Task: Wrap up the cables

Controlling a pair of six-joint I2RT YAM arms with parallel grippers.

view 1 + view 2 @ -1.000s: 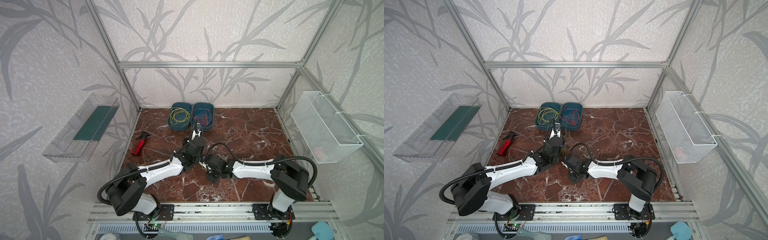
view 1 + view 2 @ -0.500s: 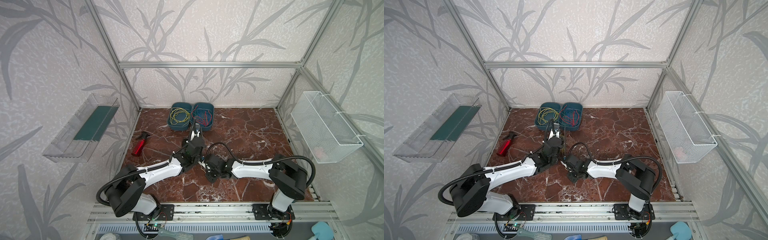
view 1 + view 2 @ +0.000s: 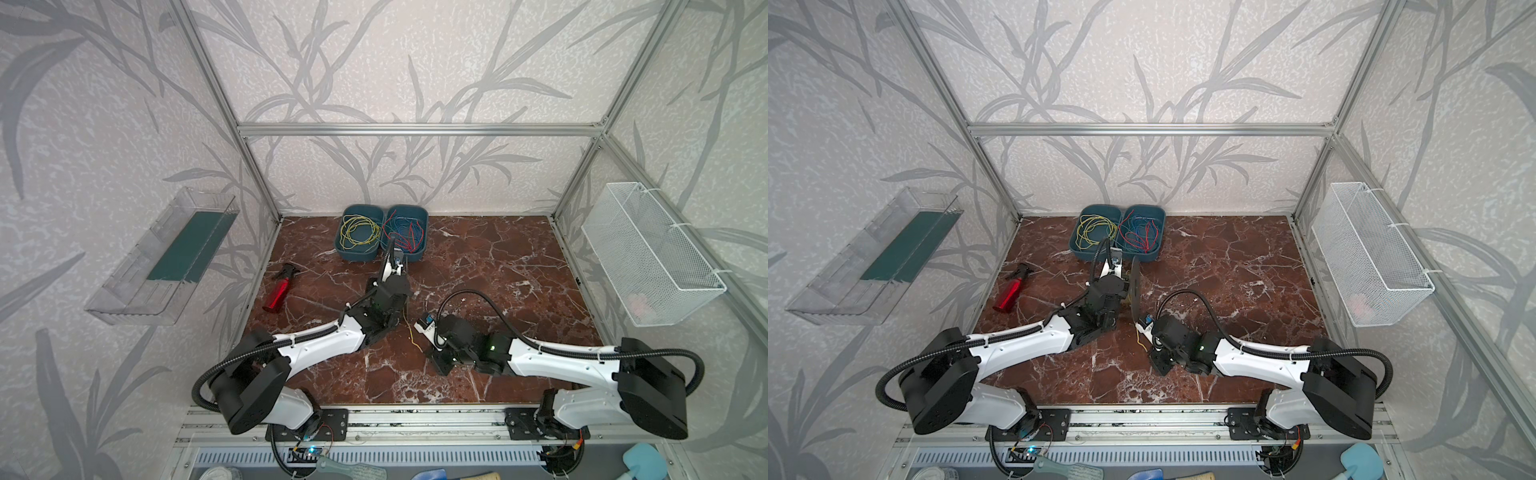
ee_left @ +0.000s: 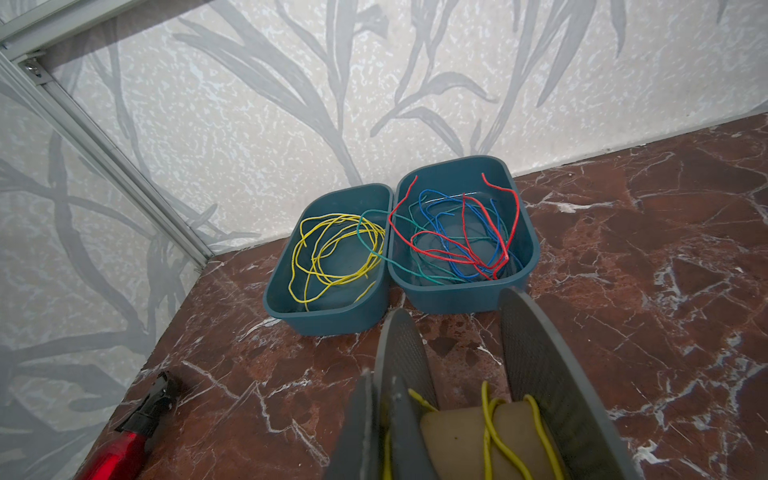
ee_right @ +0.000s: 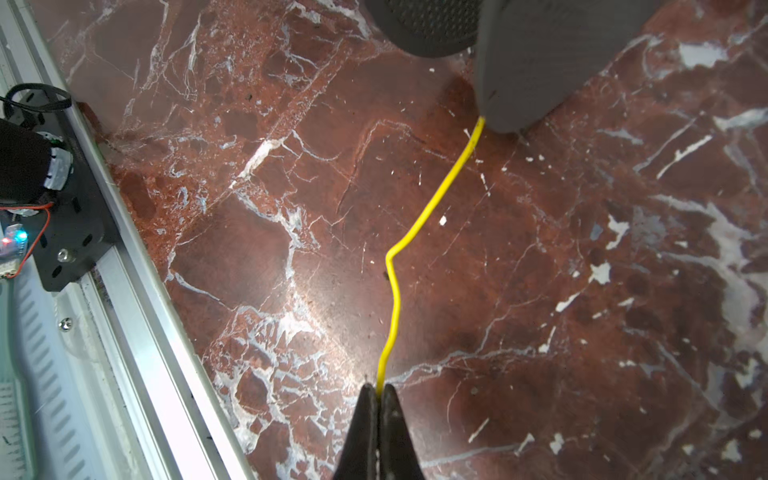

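Note:
My left gripper [image 4: 380, 376] is shut on one grey flange of a spool [image 4: 536, 365]. The spool's tan core carries a few turns of yellow cable [image 4: 492, 419]. From the spool [image 5: 528, 62] a free length of this cable [image 5: 419, 220] runs across the marble floor. It ends in my right gripper [image 5: 378, 390], which is shut on it. In both top views the spool [image 3: 1135, 286] stands edge-on between the arms, with the cable [image 3: 411, 336] hanging below it. More yellow cables [image 4: 332, 249] lie coiled in the left blue bin [image 3: 357, 255].
The right blue bin [image 4: 528, 232] holds red, blue and green wires [image 4: 457, 241]. A red spray bottle [image 3: 279, 289] lies at the left of the floor. A white wire basket [image 3: 648, 257] hangs on the right wall, a clear tray [image 3: 166, 257] on the left wall. An aluminium rail [image 5: 137, 266] borders the front edge.
My right gripper has closed on the yellow cable. The right arm has risen and its elbow has swung out to the right, while the left arm has stayed still and its gripper keeps its hold on the spool.

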